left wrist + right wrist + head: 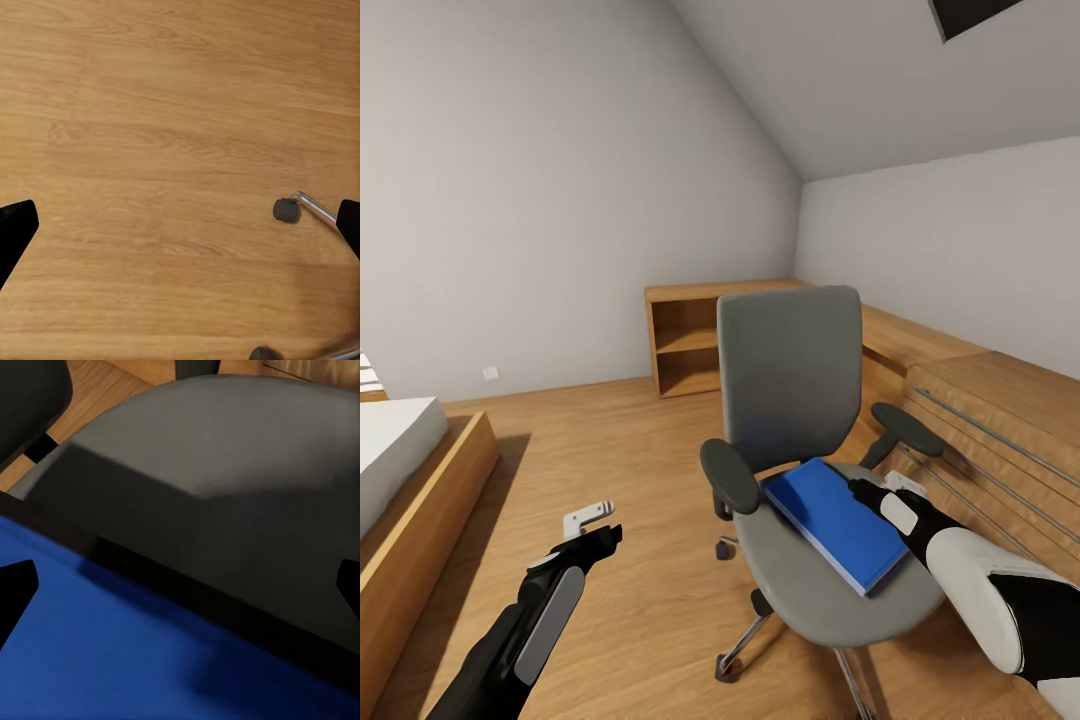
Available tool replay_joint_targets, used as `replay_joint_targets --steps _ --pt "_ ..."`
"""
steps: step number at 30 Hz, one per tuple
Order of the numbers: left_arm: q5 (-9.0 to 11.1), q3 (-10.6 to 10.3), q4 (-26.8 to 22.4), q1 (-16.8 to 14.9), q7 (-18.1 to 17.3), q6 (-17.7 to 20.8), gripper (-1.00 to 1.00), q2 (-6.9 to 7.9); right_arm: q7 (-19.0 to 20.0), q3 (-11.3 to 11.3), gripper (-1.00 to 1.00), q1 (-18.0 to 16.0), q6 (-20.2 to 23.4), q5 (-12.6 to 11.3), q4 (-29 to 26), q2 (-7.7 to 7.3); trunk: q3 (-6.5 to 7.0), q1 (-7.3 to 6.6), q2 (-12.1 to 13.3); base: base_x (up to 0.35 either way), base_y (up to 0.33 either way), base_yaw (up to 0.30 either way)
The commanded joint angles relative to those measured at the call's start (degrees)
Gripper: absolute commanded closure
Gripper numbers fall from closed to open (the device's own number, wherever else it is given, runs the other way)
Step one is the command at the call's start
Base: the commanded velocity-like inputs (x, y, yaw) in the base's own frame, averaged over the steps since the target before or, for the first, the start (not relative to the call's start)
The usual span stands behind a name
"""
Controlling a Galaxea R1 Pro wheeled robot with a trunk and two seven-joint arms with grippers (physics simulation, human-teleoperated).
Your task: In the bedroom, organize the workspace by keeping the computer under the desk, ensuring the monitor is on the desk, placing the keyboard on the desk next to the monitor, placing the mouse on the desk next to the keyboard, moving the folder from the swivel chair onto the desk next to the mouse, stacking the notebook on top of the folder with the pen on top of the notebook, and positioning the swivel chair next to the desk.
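The swivel chair [790,400], grey with black armrests, stands in the middle of the wood floor. A blue folder [835,520] lies flat on its seat [225,457]. My right gripper [870,492] hovers over the folder's far right corner, beside the right armrest [905,428]. In the right wrist view the right gripper [180,592] is open over the folder [97,652] and its edge. My left gripper [595,525] hangs open over bare floor to the left of the chair. The left wrist view has the left gripper [180,229] above the floor near a chair castor [285,210].
A low wooden shelf unit [685,345] stands against the back wall behind the chair. A bed on a wooden frame [420,490] lies at the left. A long wooden unit with metal rails [990,420] runs along the right wall.
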Motion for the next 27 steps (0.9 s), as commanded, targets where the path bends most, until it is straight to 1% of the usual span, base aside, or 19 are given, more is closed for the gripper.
replay_joint_targets --steps 1,4,9,17,23,27 --pt "0.6 -0.18 -0.08 -0.04 0.59 0.05 -1.0 0.07 -0.24 -0.36 -1.0 0.01 0.38 -0.05 -0.12 0.01 -0.06 -0.01 -0.02 0.0 0.0 0.0" --pt "0.61 -0.18 -0.08 -0.04 0.59 0.05 -1.0 0.07 -0.24 -0.36 -1.0 0.01 0.37 -0.05 -0.12 0.01 -0.06 -0.01 -0.02 0.0 0.0 0.0" --pt "0.61 -0.18 -0.08 -0.04 0.59 0.05 -1.0 0.07 -0.21 -0.36 -1.0 0.01 0.37 -0.05 -0.12 0.0 -0.96 1.09 -2.03 0.0 0.0 0.0" --pt "0.62 -0.16 0.02 -0.04 0.59 0.12 -1.0 0.1 -0.18 -0.36 -1.0 0.01 0.37 -0.05 -0.12 -0.05 -0.96 1.09 -2.03 0.0 0.0 0.0" --pt "0.61 -0.05 1.43 -0.03 0.52 0.11 -1.0 0.24 -0.18 -0.36 -1.0 0.01 0.37 -0.05 -0.12 -0.07 -0.96 1.09 -2.03 -0.001 0.0 0.0" --pt "0.6 -0.02 1.91 -0.04 0.5 0.06 -1.0 0.31 -0.18 -0.36 -1.0 0.01 0.37 -0.05 -0.12 -0.08 -0.96 1.09 -2.03 -0.152 0.0 0.0"
